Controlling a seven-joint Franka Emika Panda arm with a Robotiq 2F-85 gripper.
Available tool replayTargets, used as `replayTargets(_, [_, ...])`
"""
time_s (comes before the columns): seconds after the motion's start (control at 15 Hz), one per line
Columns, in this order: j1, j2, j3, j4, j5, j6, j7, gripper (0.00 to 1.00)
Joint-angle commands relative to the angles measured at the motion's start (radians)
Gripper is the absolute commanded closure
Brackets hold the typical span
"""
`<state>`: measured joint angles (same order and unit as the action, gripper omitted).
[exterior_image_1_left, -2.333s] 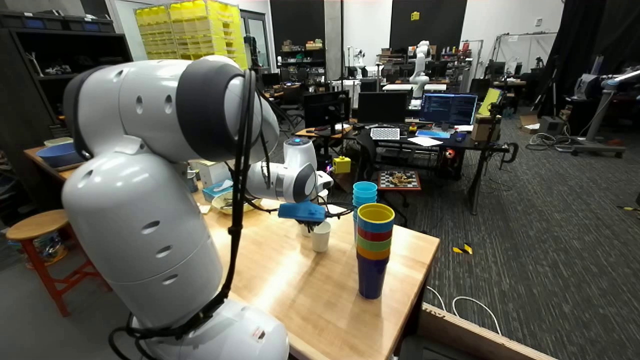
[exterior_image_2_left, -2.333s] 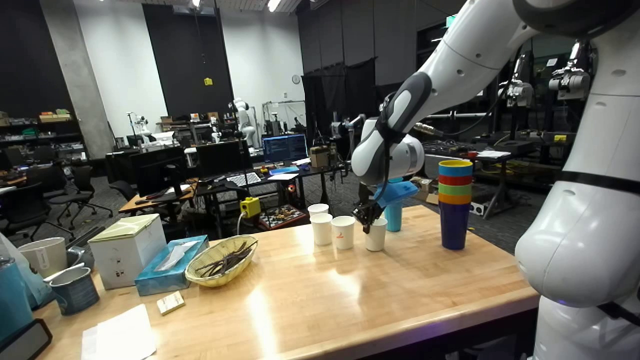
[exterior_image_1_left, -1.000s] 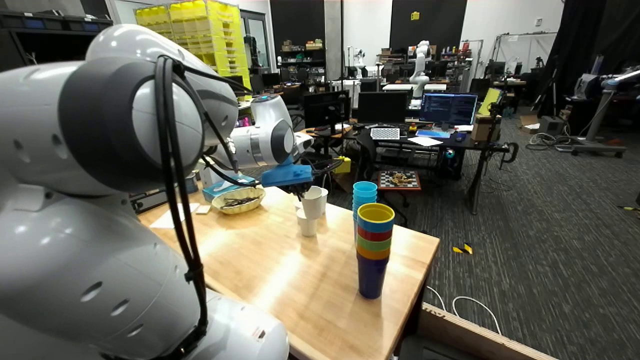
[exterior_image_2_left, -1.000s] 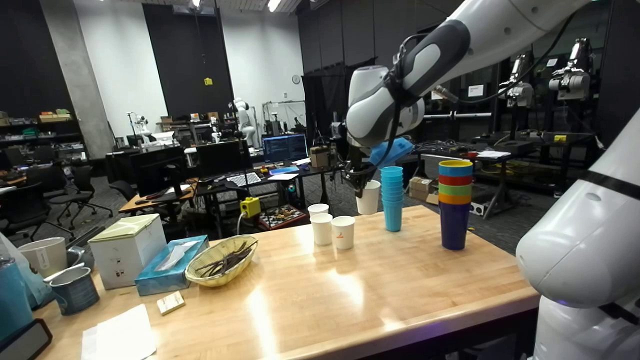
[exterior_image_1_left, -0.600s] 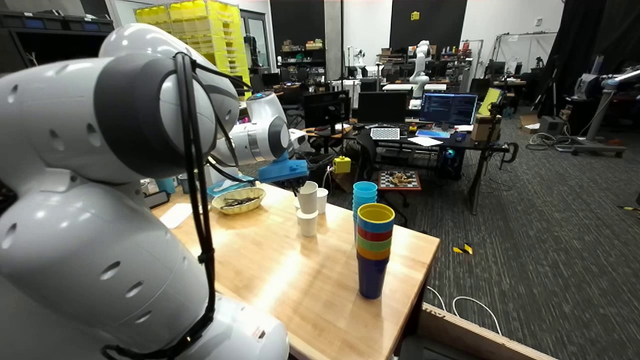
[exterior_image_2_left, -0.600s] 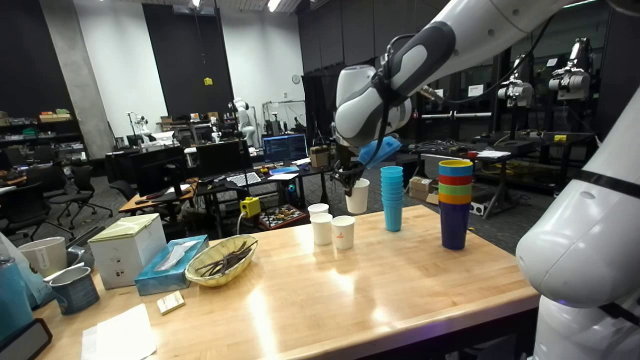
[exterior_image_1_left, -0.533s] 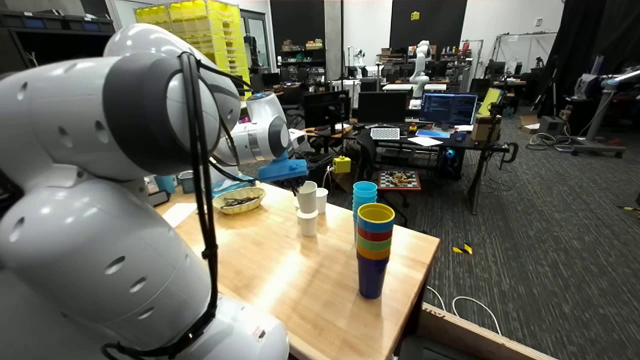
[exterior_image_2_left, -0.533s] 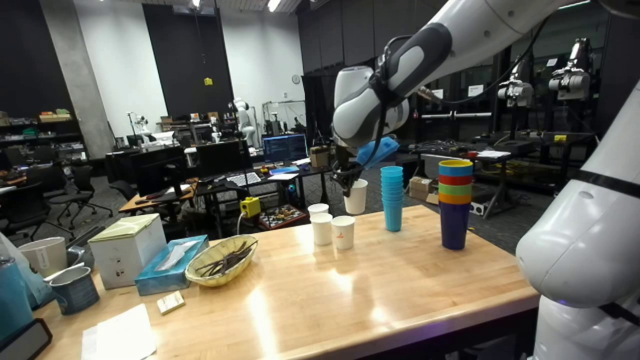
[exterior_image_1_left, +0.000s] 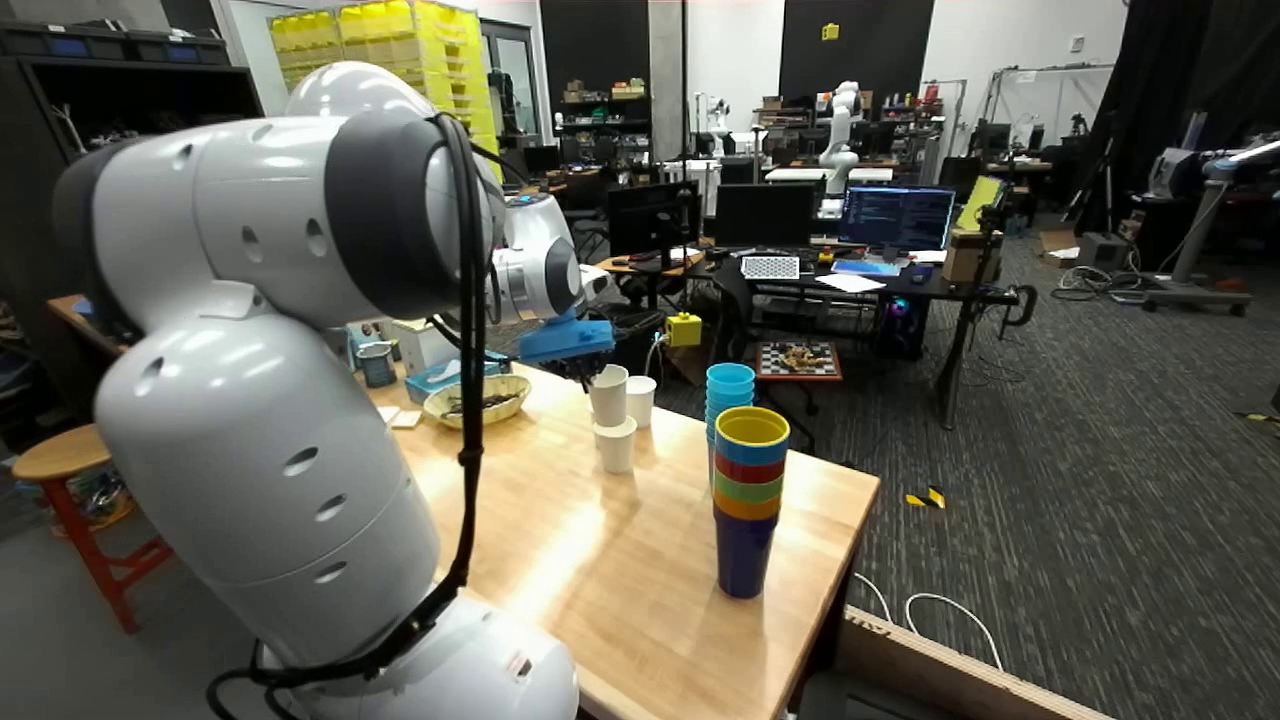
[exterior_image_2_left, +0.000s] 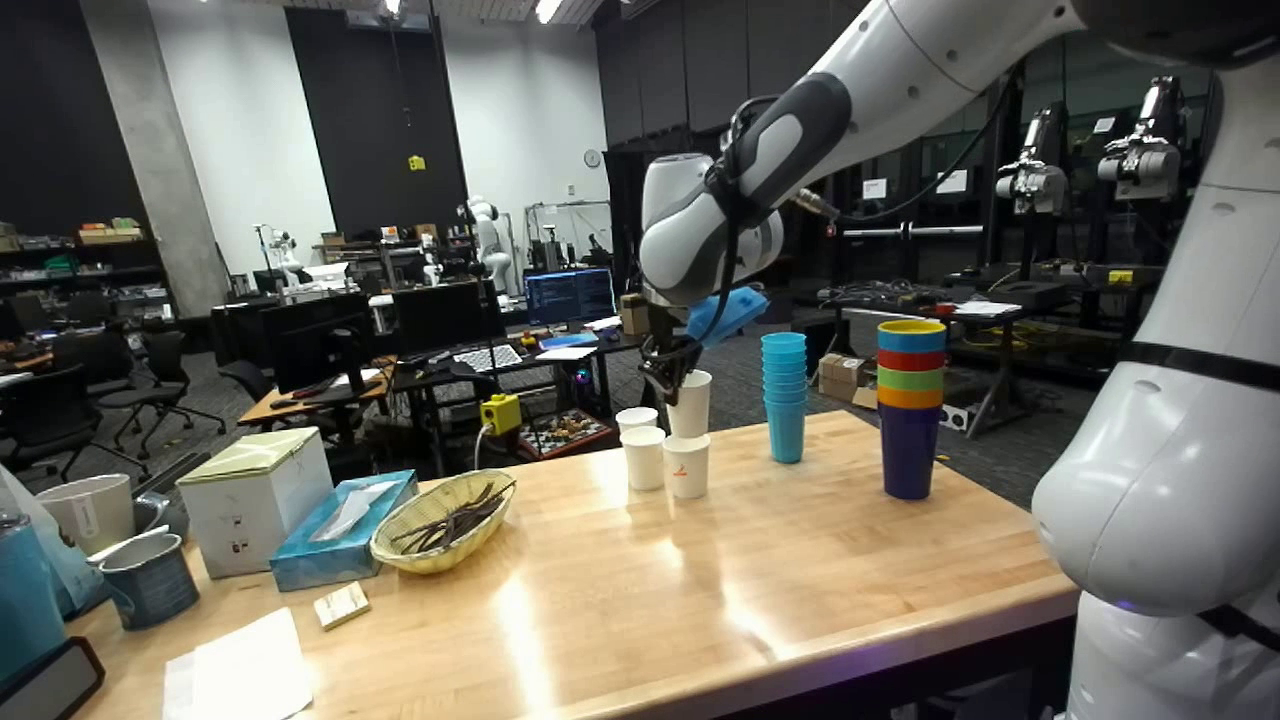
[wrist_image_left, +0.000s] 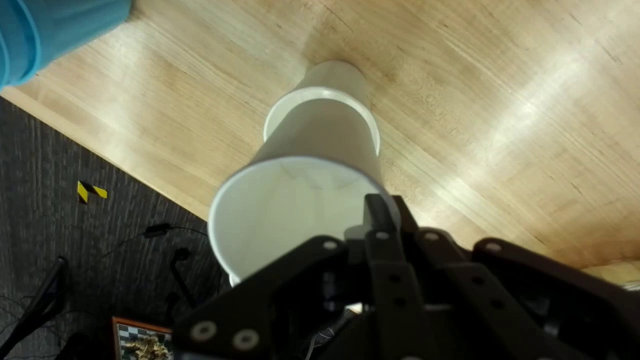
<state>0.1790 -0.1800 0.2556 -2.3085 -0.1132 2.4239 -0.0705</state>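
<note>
Wrist view: tool (wrist_image_left: 389, 207) is pinching upper cup (wrist_image_left: 295, 192) by its 3 o'clock rim. It's hanging over lower cup (wrist_image_left: 334, 77), which is standing on tabletop (wrist_image_left: 465, 90) at 12 o'clock; can't tell if they're touching. Blue stack (wrist_image_left: 65, 35) is standing at 10 o'clock. In an exterior view, multicolor stack (exterior_image_2_left: 911, 420) is standing at upper cup's 3 o'clock.

The wrist view crops light-blue plastic cups (wrist_image_left: 60, 35); whether the upper white paper cup (wrist_image_left: 305, 200) touches the lower white paper cup (wrist_image_left: 337, 77) is unclear.
</note>
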Motion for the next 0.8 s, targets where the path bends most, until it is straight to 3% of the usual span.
replayTargets(0.0, [0.01, 0.053, -0.005, 0.063, -0.026, -0.037, 0.019, 0.99])
replayTargets(0.73, [0.011, 0.111, -0.017, 0.095, -0.013, -0.057, 0.008, 0.99])
